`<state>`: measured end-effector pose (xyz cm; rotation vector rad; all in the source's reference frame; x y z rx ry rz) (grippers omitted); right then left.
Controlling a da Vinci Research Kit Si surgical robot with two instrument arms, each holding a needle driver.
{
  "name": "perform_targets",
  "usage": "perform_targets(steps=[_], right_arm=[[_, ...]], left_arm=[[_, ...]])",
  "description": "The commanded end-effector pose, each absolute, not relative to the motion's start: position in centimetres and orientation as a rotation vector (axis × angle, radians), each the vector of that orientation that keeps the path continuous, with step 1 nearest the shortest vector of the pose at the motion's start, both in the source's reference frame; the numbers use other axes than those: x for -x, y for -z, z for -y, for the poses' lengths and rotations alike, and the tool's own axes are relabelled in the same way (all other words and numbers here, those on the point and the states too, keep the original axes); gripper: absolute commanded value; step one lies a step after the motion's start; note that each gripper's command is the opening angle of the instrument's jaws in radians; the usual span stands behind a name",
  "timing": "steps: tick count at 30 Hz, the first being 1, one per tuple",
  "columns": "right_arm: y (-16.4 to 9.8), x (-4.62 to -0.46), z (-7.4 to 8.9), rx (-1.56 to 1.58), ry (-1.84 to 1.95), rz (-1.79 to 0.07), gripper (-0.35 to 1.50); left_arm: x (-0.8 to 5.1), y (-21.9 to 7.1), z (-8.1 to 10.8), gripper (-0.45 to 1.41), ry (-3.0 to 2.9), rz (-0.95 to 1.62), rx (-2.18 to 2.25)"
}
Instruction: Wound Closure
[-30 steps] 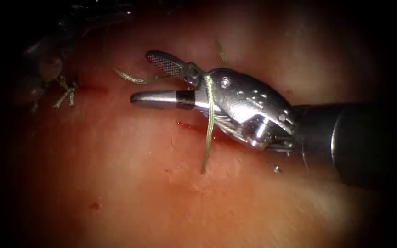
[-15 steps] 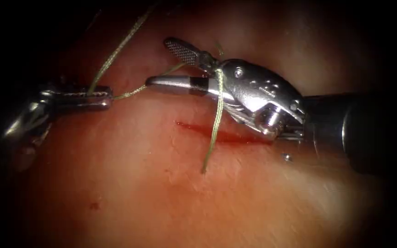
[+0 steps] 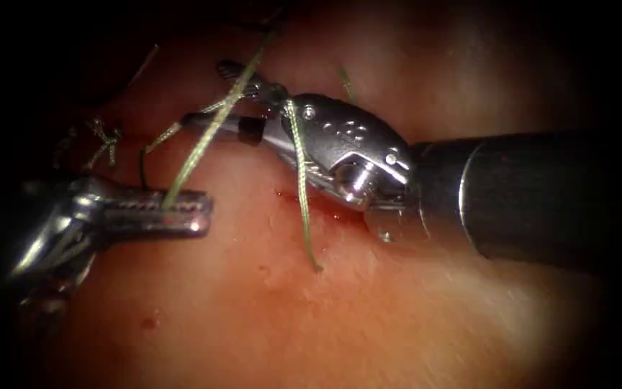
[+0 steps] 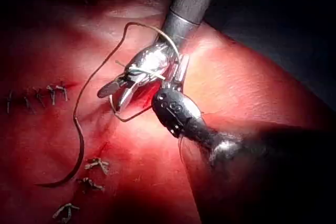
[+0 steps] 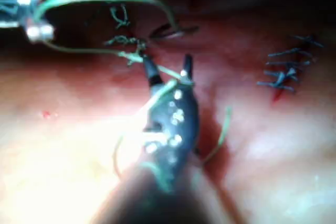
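Inspecting the thread [image 3: 300,189], we find it wrapped over the neck of the right tool [image 3: 217,97], upper centre of the endoscope frame, presumably forming a loop; its jaws stand apart, holding nothing. The left tool [image 3: 181,210], at left, is clamped on the thread. The needle [image 4: 76,150] lies free on the tissue [image 3: 368,317].

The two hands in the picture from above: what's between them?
Endoscope view: green thread runs from the left hand, shut on it, up across the right hand's open tips. Below it lies bare tissue.
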<state>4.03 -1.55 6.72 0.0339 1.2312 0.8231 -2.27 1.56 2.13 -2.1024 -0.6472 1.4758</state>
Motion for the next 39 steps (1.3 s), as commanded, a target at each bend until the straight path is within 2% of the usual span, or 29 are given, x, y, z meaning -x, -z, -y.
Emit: perform_targets(steps=[1, 6, 14, 28, 39], right_arm=[[-6.8, -4.19, 1.55, -0.038, -0.813, -1.219, 0.53], [-6.9, -4.32, 1.64, -0.052, -0.787, -1.185, 0.51], [-6.86, -4.26, 1.63, -0.093, -0.758, -1.198, 0.51], [-6.79, -4.21, 1.81, -0.236, -0.635, -1.197, 0.64], [-6.7, -4.1, 1.64, -0.249, -0.698, -1.237, 0.66]], left_arm=[[2.34, -2.13, -1.57, -0.45, -1.463, 0.651, 2.106], [2.46, -1.9, -1.65, -0.45, -1.362, 0.707, 2.125], [2.65, -1.89, -1.56, -0.45, -1.323, 0.779, 2.142], [1.85, -2.44, -1.92, -0.45, -1.441, 0.675, 2.05], [2.18, -2.74, -1.24, -0.45, -1.437, 0.722, 2.01]])
